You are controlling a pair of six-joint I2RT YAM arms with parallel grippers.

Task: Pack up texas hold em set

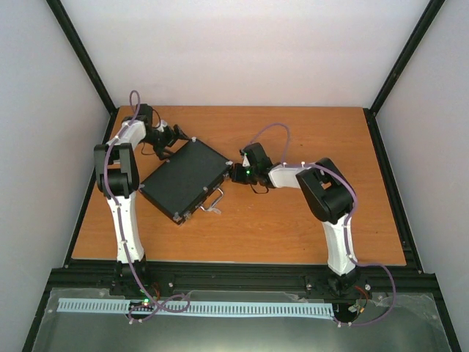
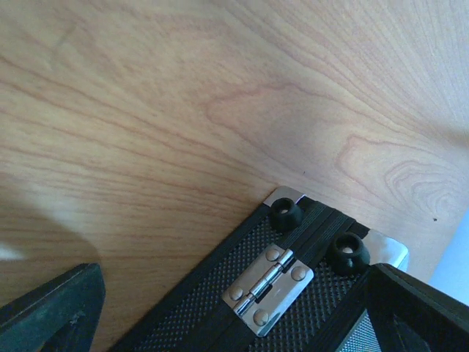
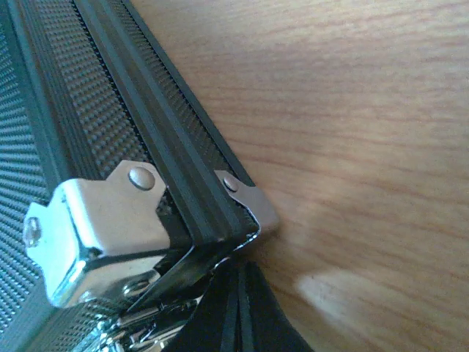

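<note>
The wooden bench carries the black case of the texas hold em set. It lies flat and skewed, left of centre, with one long edge facing the far-left corner of the bench. Its lid is down, and none of the set's loose pieces show in any view, so the packing looks nearly done; what remains is probably fastening or squaring the case.

The left gripper stands at the case's far corner with its jaws spread wide. It straddles the hinged edge and holds nothing. The right gripper sits at the case's right-hand corner. Its fingers look pressed together against the corner, with nothing seen between them.

The handle juts toward the near edge. The right wrist view shows a silver corner cap, and the left wrist view shows a hinge and a rubber foot.

The next move likely calls for bracing the hinge side while the latches near the handle are pressed home.
</note>
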